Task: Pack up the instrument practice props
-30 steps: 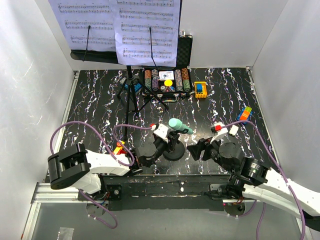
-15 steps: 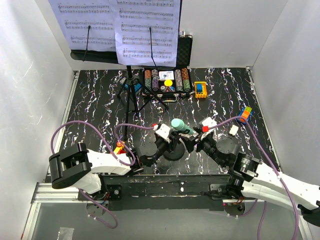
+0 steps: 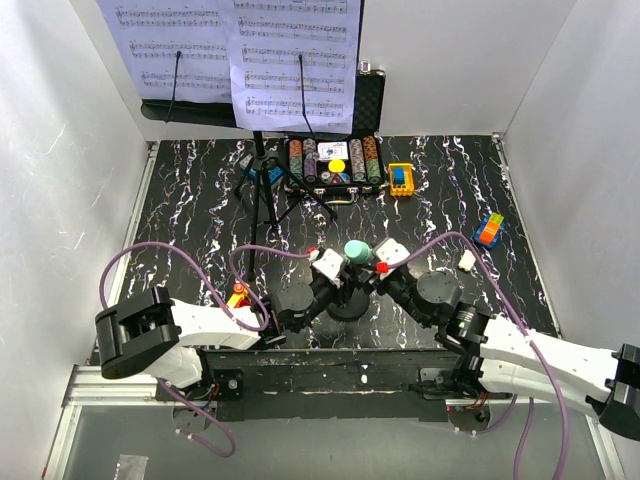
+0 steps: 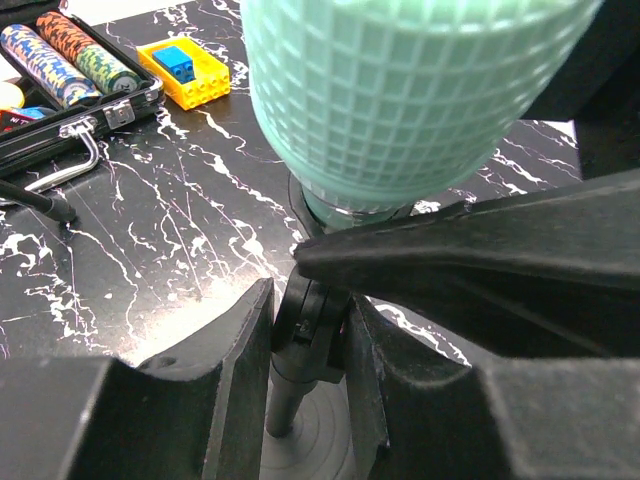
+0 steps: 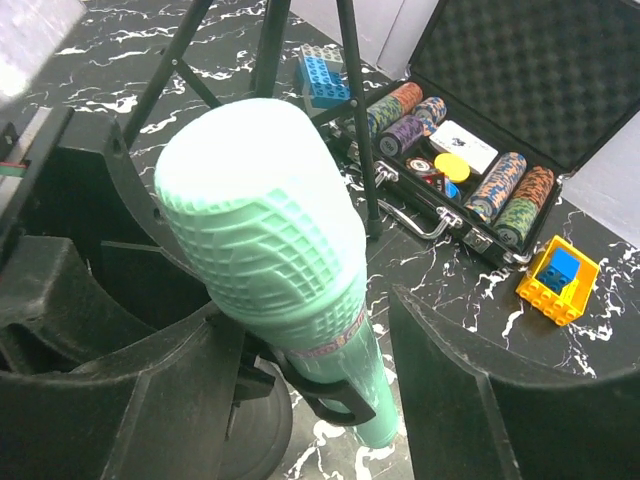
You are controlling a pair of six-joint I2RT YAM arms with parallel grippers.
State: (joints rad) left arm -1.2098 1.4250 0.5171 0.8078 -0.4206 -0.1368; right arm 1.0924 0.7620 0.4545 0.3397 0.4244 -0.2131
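The mint-green microphone sits tilted in the clip of the small black mic stand near the front of the table. My left gripper is shut on the mic stand just under the clip, below the microphone head. My right gripper is open and straddles the microphone; its right finger stands clear of the body. The tall black music stand is at the back left and holds white sheet-music pages.
An open black case of poker chips lies at the back, with a yellow block beside it. A multicoloured toy and a small white piece lie right. A red-and-yellow toy sits by my left arm. White walls enclose the table.
My right gripper has swung left from beside the mic stand to around the microphone. The left gripper has stayed on the stand.
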